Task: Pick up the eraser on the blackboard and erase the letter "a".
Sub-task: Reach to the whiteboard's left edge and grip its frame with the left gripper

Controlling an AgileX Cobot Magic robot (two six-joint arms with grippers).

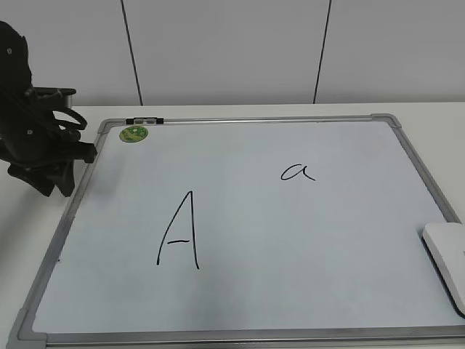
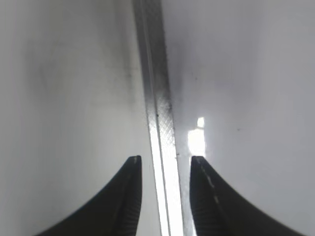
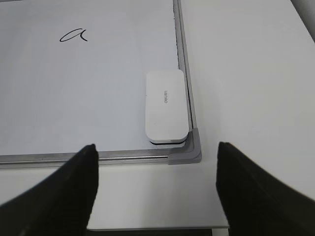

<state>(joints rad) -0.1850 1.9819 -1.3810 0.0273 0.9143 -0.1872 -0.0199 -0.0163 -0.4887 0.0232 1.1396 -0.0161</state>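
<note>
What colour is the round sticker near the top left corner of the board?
Green, with a paler pattern; the round sticker shows best in the exterior view.

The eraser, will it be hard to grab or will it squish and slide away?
The eraser looks like a hard, smooth plastic block, so it probably won't squish but might slip a little. It lies flat and low on the blackboard, tucked into the frame corner, so it shouldn't roll or tip. The right gripper stands open wider than it, so it should fit.
</note>
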